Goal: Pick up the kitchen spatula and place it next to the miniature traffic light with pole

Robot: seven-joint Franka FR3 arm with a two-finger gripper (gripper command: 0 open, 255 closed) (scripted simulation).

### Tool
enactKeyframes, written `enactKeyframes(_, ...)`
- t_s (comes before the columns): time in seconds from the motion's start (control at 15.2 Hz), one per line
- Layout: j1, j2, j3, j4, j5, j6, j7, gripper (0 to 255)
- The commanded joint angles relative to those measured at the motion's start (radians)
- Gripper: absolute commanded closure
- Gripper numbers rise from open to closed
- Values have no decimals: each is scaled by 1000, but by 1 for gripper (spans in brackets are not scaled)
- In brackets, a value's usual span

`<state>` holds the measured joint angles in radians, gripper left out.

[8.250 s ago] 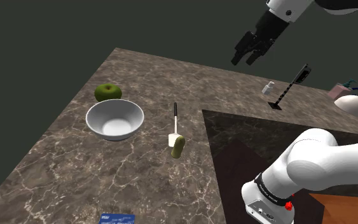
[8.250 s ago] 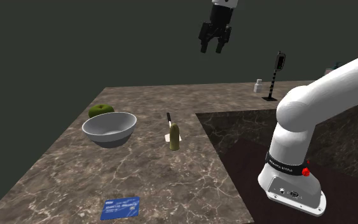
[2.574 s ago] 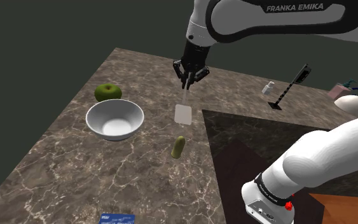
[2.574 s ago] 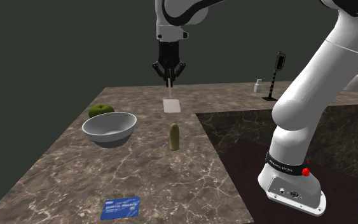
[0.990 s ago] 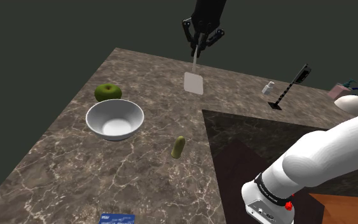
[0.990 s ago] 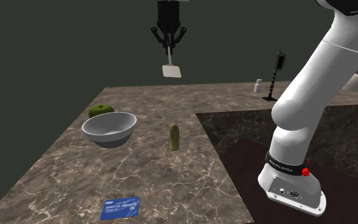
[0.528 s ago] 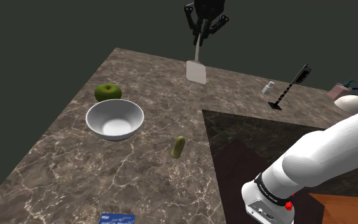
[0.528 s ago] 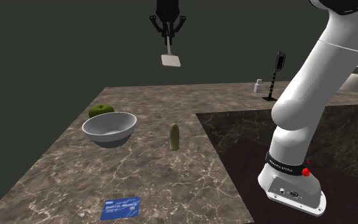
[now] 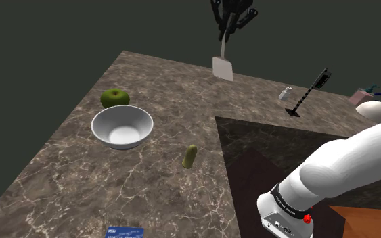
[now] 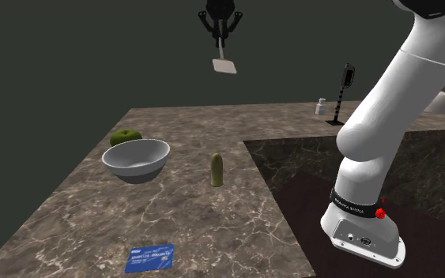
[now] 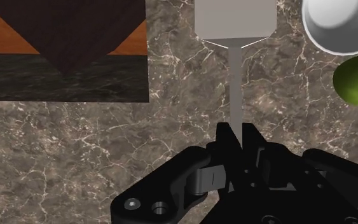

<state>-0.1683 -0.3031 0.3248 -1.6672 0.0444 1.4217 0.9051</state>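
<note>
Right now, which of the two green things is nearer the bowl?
The round green apple, right beside the bowl; the slim olive-green pickle sits well apart from it.

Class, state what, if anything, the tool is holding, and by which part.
The tool holds the spatula by the end of its handle, blade hanging below.

The counter [image 9: 80, 176] is veined brown, the bowl [image 9: 122, 128] white, the apple [image 9: 115, 97] green, the spatula [image 9: 223, 67] pale grey.

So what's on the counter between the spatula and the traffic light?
Past the spatula, bare marbled counter, then a small white bottle just short of the traffic light, in the shoulder view.
</note>
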Motion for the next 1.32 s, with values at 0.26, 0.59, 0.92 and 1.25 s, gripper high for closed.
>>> enactKeyframes(0.26, -40, -87, -117, -90, -9, 4, -161, 255)
enactKeyframes(0.59, -73, -127, -212, -133, -35, 6, -290, 255)
enactKeyframes(0.92, -107, -139, -307, -147, -67, 10, -416, 255)
enactKeyframes(1.25, -141, -123, -401, -134, -99, 16, -542, 255)
